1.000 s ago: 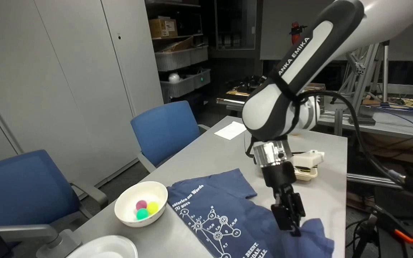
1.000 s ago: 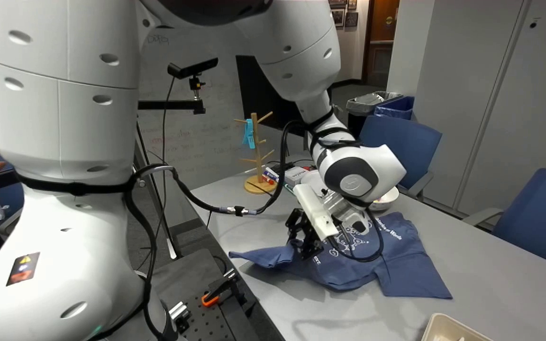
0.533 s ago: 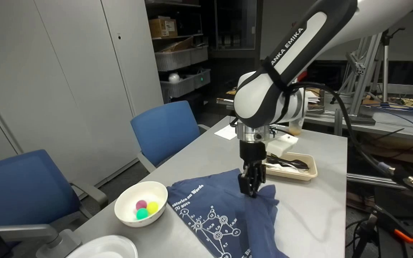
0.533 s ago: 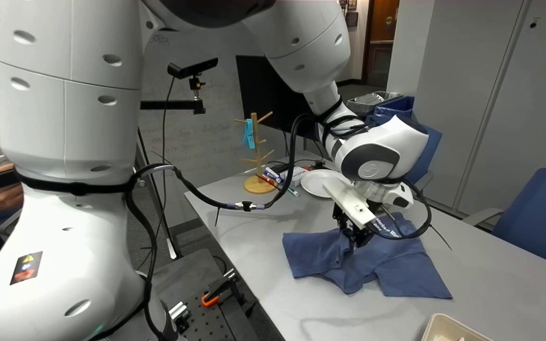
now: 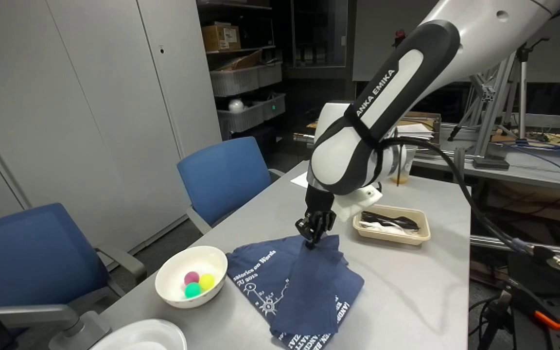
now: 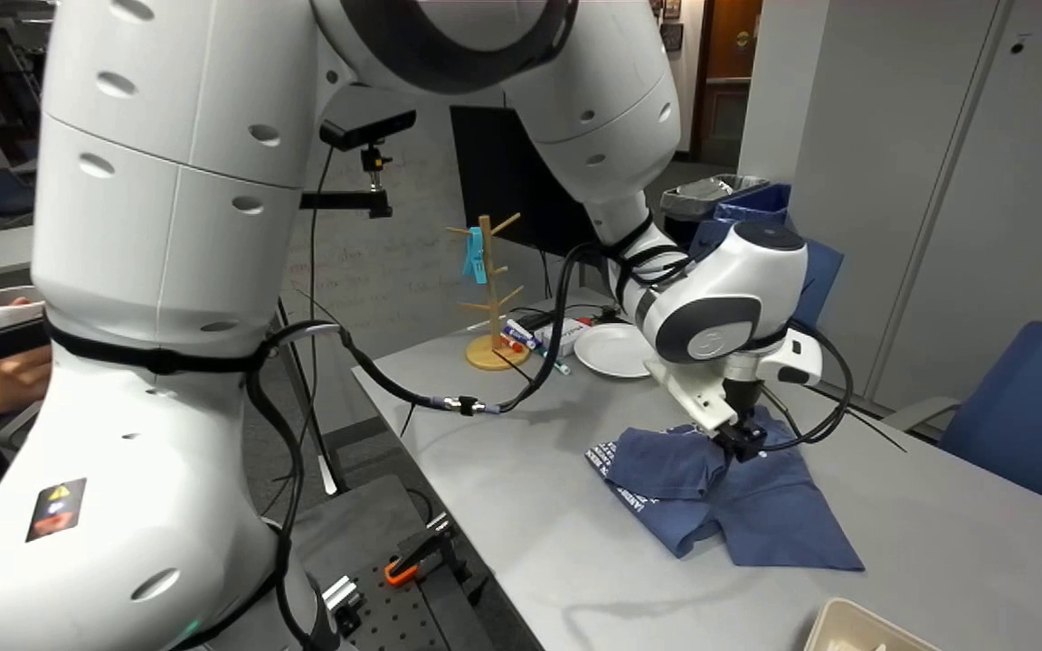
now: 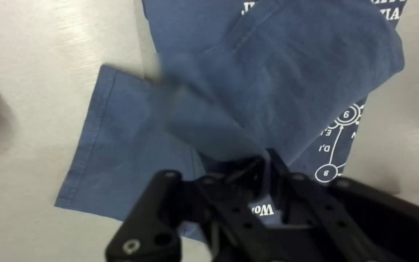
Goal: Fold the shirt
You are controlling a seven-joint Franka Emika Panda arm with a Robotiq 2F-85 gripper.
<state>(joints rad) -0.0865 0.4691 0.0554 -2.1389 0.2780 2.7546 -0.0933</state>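
Note:
The navy shirt (image 5: 309,291) lies on the table with its lower part turned over onto its printed front. White lettering and part of the line graphic show beside the turned-over flap. It also shows in an exterior view (image 6: 788,515), a sleeve spread to the right. My gripper (image 5: 310,243) is low over the shirt, shut on a pinch of its fabric. In the wrist view the shirt's cloth (image 7: 296,80) runs up between the fingertips of my gripper (image 7: 269,160). The fabric under the gripper and much of the graphic are hidden.
A white bowl (image 5: 217,287) with coloured balls stands beside the shirt. A white plate (image 5: 168,335) is near it. A beige tray (image 5: 416,238) with black and white items stands on the opposite side. A wooden peg stand (image 6: 487,298) and markers (image 6: 521,334) are farther along the table (image 6: 449,425).
My gripper has carried the held cloth across the shirt, leftward and back in an exterior view. The shirt's lower part has come off the table edge side and now lies over the print.

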